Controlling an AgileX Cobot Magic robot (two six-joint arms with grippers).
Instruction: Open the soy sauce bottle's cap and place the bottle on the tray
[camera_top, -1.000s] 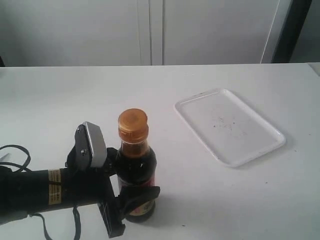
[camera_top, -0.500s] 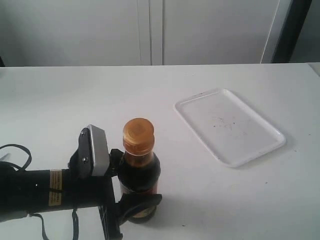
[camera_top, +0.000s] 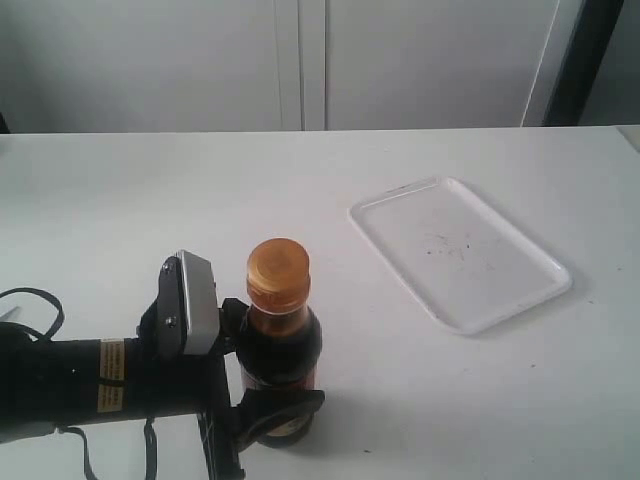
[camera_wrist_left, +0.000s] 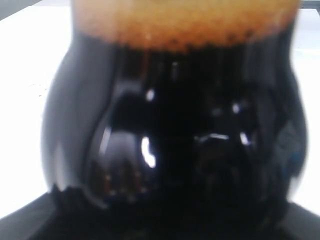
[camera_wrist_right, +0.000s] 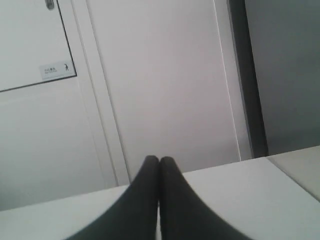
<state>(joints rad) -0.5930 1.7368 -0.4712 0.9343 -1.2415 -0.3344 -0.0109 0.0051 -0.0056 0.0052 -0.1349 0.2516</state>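
- The white table (camera_top: 450, 400) fills most of the exterior view, with pale cabinet doors (camera_top: 300, 60) behind it along the top of the frame.
- The tray (camera_top: 500, 270) lies flat on the table at centre right. Its long side runs diagonally from upper left to lower right, and a few dark specks mark its floor. Nothing lies on it.
- The left arm (camera_top: 80, 385) comes in from the lower left edge, lying low and nearly level.
- The soy sauce bottle (camera_top: 280, 345) is at lower centre-left, well apart from the tray. It is close to upright, its long axis running up the frame and its neck pointing to the top. Whether its base touches the table cannot be told.
- In the left wrist view the bottle's dark, glossy body (camera_wrist_left: 175, 140) fills the frame, blurred.
- The left gripper (camera_top: 275, 362) is clamped on the bottle's lower body, one finger crossing in front near the base and the other behind.
- The cap (camera_top: 278, 270) sits closed on the neck, at the bottle's upper end.
- The right gripper (camera_wrist_right: 159, 161) shows only in its own wrist view, its two dark fingertips pressed together with nothing between them.
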